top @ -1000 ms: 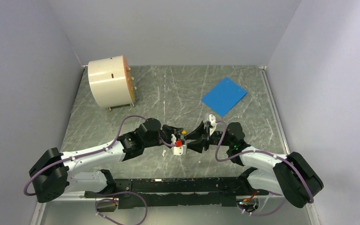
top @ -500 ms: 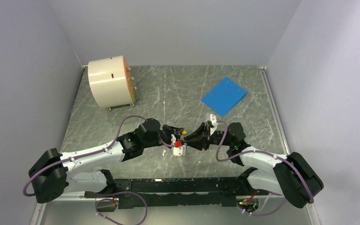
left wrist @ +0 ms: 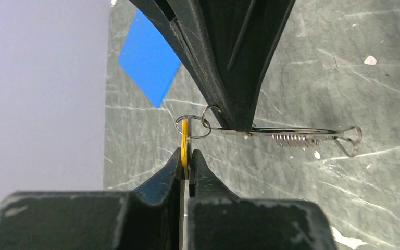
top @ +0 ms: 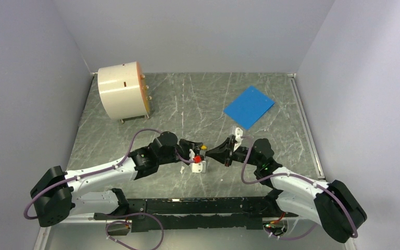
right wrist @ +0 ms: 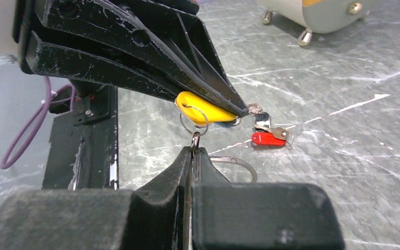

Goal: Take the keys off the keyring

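My left gripper [left wrist: 187,154] is shut on the orange-yellow key tag [left wrist: 185,139], which stands edge-on between its fingers. Small metal loops [left wrist: 192,125] link that tag to the thin wire keyring [left wrist: 291,131], seen edge-on with a coiled spring. My right gripper [right wrist: 191,151] is shut on the keyring [right wrist: 237,161] just below the loop [right wrist: 194,118] under the yellow tag [right wrist: 203,107]. The two grippers meet tip to tip above the table [top: 204,151]. A red key [right wrist: 267,138] lies on the table beyond them.
A cream drum-shaped container [top: 122,91] stands at the back left. A blue square sheet [top: 249,105] lies flat at the back right. Grey walls close in the marbled table [top: 187,104] on three sides.
My right gripper's jaws have closed, from open to shut on the keyring, and the right arm has shifted slightly. The left gripper keeps its hold on the yellow tag.
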`<state>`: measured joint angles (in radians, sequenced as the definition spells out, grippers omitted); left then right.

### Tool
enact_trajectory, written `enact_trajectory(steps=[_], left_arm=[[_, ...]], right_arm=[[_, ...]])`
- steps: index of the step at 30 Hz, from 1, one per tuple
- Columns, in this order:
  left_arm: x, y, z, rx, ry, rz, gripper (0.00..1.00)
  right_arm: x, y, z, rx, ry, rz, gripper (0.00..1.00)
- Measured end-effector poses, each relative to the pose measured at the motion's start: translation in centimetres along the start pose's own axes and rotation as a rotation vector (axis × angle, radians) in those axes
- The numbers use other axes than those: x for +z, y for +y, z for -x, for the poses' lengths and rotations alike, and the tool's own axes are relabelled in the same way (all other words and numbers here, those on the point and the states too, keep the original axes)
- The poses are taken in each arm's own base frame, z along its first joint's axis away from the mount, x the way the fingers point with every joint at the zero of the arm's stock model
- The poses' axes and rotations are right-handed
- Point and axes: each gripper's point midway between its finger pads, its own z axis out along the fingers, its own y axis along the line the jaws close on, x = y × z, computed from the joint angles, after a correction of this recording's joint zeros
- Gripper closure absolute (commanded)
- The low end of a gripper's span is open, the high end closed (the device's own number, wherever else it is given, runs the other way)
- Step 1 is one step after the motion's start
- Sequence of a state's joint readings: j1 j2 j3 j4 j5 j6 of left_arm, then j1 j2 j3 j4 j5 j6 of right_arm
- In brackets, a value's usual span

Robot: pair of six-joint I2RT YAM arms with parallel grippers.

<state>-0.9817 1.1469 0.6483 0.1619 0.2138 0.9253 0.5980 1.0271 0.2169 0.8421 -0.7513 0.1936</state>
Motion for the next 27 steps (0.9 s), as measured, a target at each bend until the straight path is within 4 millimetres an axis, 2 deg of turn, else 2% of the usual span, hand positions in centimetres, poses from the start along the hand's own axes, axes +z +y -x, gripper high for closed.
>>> enact_trajectory(steps=[6, 10, 14, 21, 27], left_arm=[[-0.6, -0.5, -0.3, -0.072, 0.066, -0.043, 0.97], [-1.1, -0.9, 0.2, -0.174, 0.117, -0.071, 0.96], [-1.3, -1.1, 0.7, -0.315, 0.171, -0.071, 0.95], [-1.0, -3.1, 0.8, -0.608, 0.225, -0.074, 0.93], [-0.1, -3.3, 0.7, -0.815, 0.214, 0.018, 0.91]], right_arm=[[0.6, -0.3, -0.3, -0.06, 0.041, -0.111, 1.0], [0.8, -0.6, 0.2, -0.106, 0.054, -0.188, 1.0], [0.6, -0.8, 0.5, -0.146, 0.058, -0.243, 1.0], [0.2, -1.8, 0.1, -0.164, 0.081, -0.34, 1.0], [-0.6, -2.7, 0.5, -0.161, 0.072, -0.427, 1.0]])
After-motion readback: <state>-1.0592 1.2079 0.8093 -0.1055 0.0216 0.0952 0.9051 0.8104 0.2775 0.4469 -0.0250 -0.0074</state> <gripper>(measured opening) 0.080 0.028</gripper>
